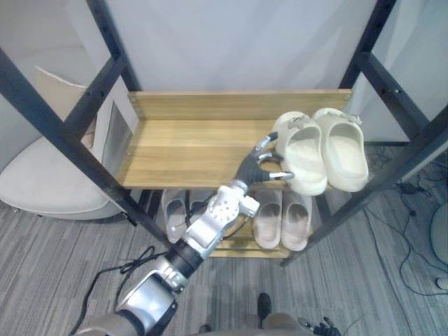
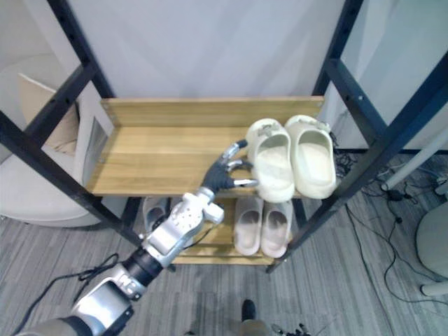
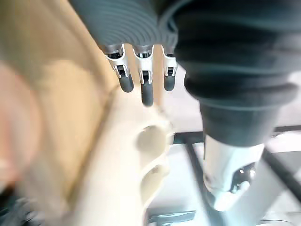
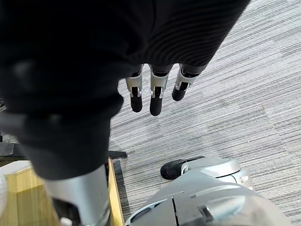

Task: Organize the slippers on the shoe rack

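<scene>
A pair of cream slippers sits at the right end of the wooden top shelf (image 1: 189, 147): the left slipper (image 1: 302, 157) and the right slipper (image 1: 343, 150), side by side, heels toward me and hanging over the front edge. My left hand (image 1: 257, 166) is raised to the shelf's front edge, open, with its spread fingertips against the left slipper's side; in the left wrist view its fingers (image 3: 146, 89) point at that slipper (image 3: 127, 155). My right hand (image 4: 155, 94) hangs open over the grey carpet, low beside my body.
On the lower shelf stand a pinkish-beige pair (image 1: 282, 218) at right and a pale grey pair (image 1: 173, 210) at left. Black metal frame bars (image 1: 77, 154) cross in front of both sides of the rack. A beige round seat (image 1: 42, 182) lies left.
</scene>
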You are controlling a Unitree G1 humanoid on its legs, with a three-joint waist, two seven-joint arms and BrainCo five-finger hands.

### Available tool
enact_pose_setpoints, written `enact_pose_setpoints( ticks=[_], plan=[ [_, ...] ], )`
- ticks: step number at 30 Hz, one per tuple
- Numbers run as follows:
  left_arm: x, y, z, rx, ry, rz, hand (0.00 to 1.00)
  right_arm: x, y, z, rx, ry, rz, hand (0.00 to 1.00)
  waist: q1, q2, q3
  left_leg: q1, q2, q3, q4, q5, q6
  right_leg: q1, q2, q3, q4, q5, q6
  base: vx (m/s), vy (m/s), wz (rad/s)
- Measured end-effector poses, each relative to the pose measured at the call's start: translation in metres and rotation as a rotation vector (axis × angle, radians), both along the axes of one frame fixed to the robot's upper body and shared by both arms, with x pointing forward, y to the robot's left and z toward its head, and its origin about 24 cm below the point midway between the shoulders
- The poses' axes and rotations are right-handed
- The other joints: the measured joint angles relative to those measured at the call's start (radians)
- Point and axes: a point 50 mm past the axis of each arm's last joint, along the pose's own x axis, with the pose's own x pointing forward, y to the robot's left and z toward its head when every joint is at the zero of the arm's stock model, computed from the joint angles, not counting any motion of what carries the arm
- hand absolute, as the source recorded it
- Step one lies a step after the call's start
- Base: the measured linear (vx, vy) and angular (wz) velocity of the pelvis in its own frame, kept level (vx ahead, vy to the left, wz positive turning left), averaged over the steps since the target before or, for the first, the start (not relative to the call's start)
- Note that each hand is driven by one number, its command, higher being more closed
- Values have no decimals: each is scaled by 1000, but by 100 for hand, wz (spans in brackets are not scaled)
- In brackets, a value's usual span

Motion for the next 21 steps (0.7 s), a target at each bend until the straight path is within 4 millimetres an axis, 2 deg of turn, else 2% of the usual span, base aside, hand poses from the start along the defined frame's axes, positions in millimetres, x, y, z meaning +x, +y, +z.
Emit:
enact_pose_setpoints(
  ticks=[4, 10, 13, 15, 17, 19, 21],
  plan=[
    [-12, 15, 16, -99, -55, 5, 0, -1, -1, 0, 8, 0, 12, 0, 19, 2, -1, 0, -3, -11, 5, 1, 1, 9, -5, -13, 0, 0, 0, -5, -1, 9],
    [-40, 21, 37, -253, -130, -59, 0, -9, -1, -3, 19, 35, 13, 0, 41, 1, -9, -20, -8, -28, 28, 1, 7, 9, -13, -13, 7, 0, 1, -31, -3, 9],
    [-54, 22, 39, -334, -122, -126, 0, -15, -4, -3, 15, 47, 17, 0, 52, 5, -21, -20, -8, -28, 33, -1, 9, 10, -13, -10, 8, 0, 1, -25, -5, -1],
    [-66, 18, 33, -377, -79, -202, 0, -19, -5, -3, 13, 61, 23, 0, 57, 9, -35, -20, -8, -28, 33, -1, 9, 10, -13, -10, 8, -1, 0, 0, 0, 0],
    [-82, 7, 16, -398, 20, -331, 0, -22, -8, -3, 6, 76, 49, 0, 67, 13, -45, -19, -8, -28, 35, -1, 9, 12, -13, -10, 8, -1, 0, 0, 0, 0],
    [-96, 0, -7, -378, 129, -412, 0, -20, -11, -2, -7, 84, 87, 0, 69, 16, -52, -17, -7, -28, 36, -1, 9, 14, -11, -10, 7, 0, 0, 0, 0, 0],
    [-107, -1, -38, -324, 265, -447, 0, -22, -12, -2, -3, 91, 95, 0, 70, 15, -61, -17, -4, -28, 38, -2, 8, 15, -9, -11, 7, 0, -2, 0, 0, 0]
  ],
)
